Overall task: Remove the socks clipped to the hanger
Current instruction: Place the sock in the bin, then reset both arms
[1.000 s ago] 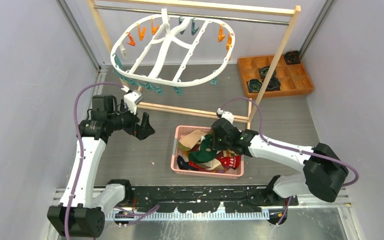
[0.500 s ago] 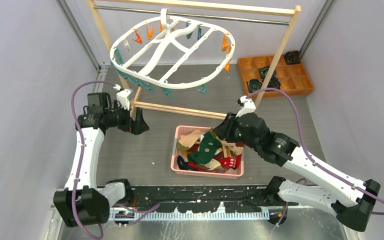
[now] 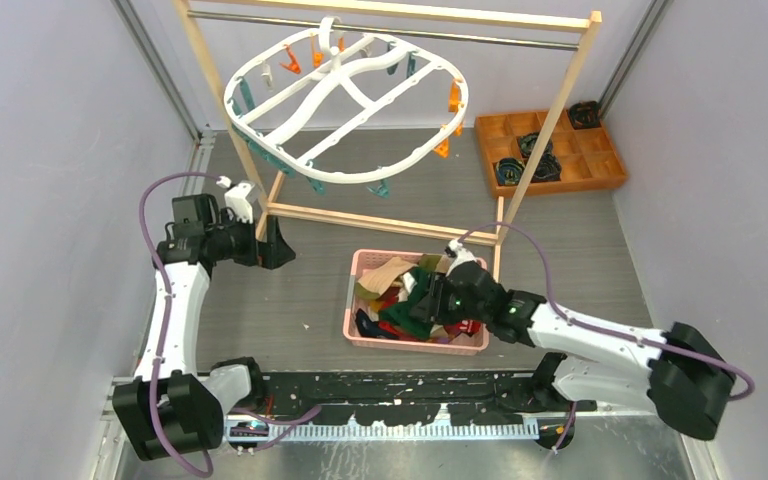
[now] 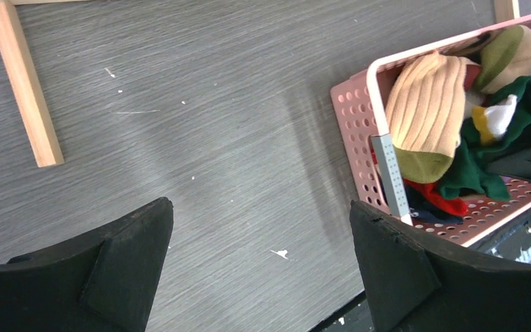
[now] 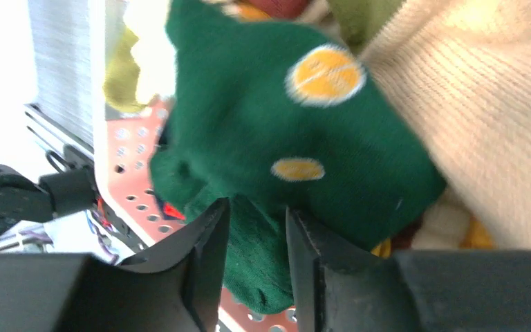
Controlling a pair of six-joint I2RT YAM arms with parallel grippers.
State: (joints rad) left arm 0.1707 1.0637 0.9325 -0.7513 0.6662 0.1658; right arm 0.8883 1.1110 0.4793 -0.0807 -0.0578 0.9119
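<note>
The white oval hanger (image 3: 310,103) hangs from the rack's rail with orange and teal clips; no sock shows on it. The socks (image 3: 396,284) lie piled in a pink basket (image 3: 353,300). My right gripper (image 3: 430,300) is low over the basket and slightly open above a dark green sock with yellow dots (image 5: 297,138); in the right wrist view its jaws (image 5: 257,214) stand apart. My left gripper (image 3: 278,250) is open and empty above the table, left of the basket. In the left wrist view (image 4: 259,207) the basket (image 4: 359,138) and a beige sock (image 4: 425,97) show at right.
A light wooden rack (image 3: 550,120) with a metal rail stands over the back of the table; its foot (image 4: 24,90) is close to my left gripper. An orange compartment tray (image 3: 600,165) with dark items sits back right. Grey walls close both sides.
My right gripper has swung back down to the green sock in the basket. The hanger has swung and turned on its hook. My left gripper has drifted slightly left.
</note>
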